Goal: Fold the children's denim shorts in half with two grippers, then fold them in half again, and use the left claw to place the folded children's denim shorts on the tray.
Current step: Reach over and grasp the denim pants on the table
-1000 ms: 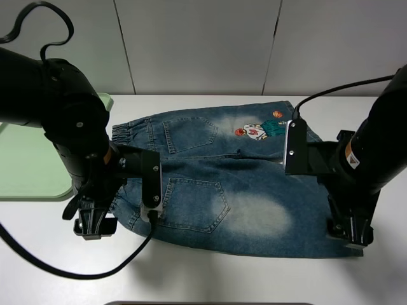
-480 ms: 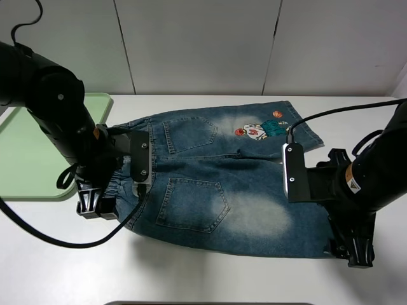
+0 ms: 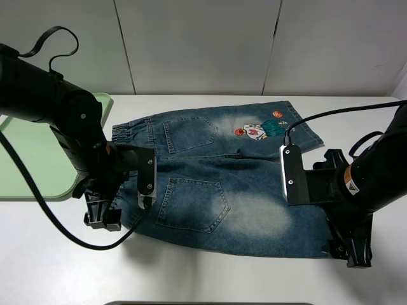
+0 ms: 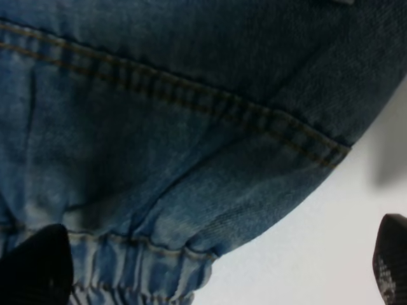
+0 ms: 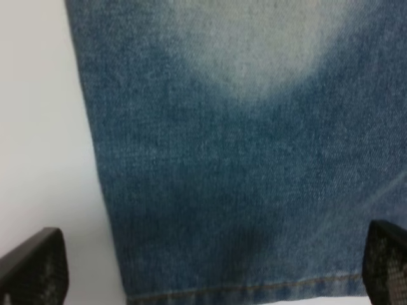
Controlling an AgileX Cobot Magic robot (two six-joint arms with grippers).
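The children's denim shorts [image 3: 210, 190] lie spread flat on the white table, back pockets up, with the cartoon print [image 3: 259, 129] on the far leg. My left gripper [image 3: 102, 216] hangs open at the near corner of the elastic waist. In the left wrist view the gathered waistband [image 4: 146, 254] sits between the dark fingertips [image 4: 32, 270] of the left gripper [image 4: 210, 279]. My right gripper [image 3: 353, 251] is open over the near hem corner of the near leg. The right wrist view shows the hem [image 5: 241, 289] spanning the gap of the right gripper [image 5: 210, 273]. The pale green tray [image 3: 44, 168] lies at the left.
A pale panelled wall [image 3: 197, 44] rises behind the table. Bare white tabletop [image 3: 210, 279] runs along the near edge in front of the shorts. The left arm's black cable [image 3: 57, 229] loops over the tray's near corner and the table.
The left gripper swung toward the tray and waist, then came back nearer along the waist corner. The right gripper slid toward the near edge, to the hem corner. The shorts stay flat.
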